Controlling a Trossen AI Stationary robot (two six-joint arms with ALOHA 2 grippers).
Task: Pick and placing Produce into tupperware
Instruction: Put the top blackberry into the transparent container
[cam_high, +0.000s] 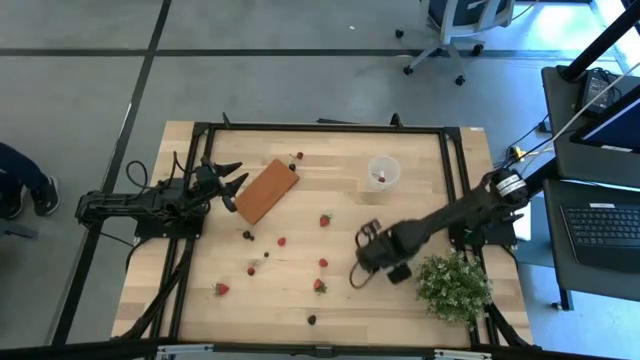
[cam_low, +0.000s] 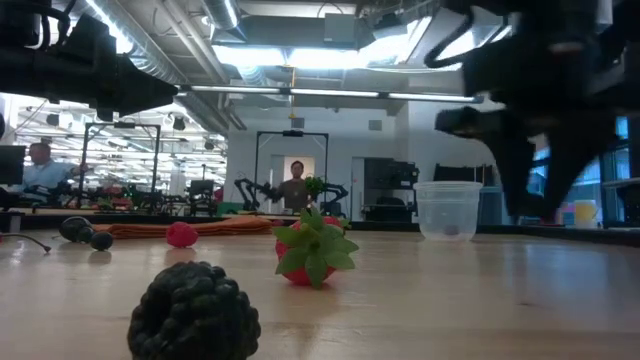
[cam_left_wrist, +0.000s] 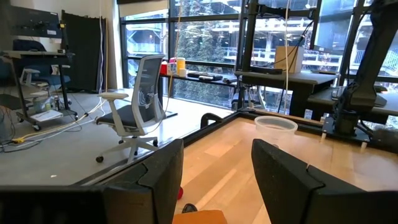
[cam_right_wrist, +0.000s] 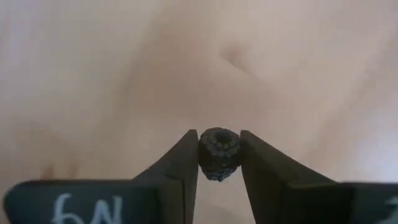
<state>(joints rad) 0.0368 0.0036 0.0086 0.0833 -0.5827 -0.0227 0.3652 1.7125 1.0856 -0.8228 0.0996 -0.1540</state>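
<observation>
Dark berry (cam_right_wrist: 219, 154) sits pinched btwn fingers of right gripper (cam_high: 360, 262), lower centre-right of high view, just left of green plant (cam_high: 453, 285). Cup (cam_high: 383, 171) stands upper right-centre on table (cam_high: 420, 205), well apart. Other berries (cam_high: 283, 241) scattered mid-table. Left gripper (cam_high: 235, 185) released, empty, at left, tips beside orange block (cam_high: 266, 191).

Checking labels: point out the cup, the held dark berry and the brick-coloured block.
cup (cam_high: 383, 171), high view, its rim.
dark berry (cam_right_wrist: 218, 154), right wrist view, its middle, clamped between the right pincer's fingers.
brick-coloured block (cam_high: 266, 190), high view, its top face.
</observation>
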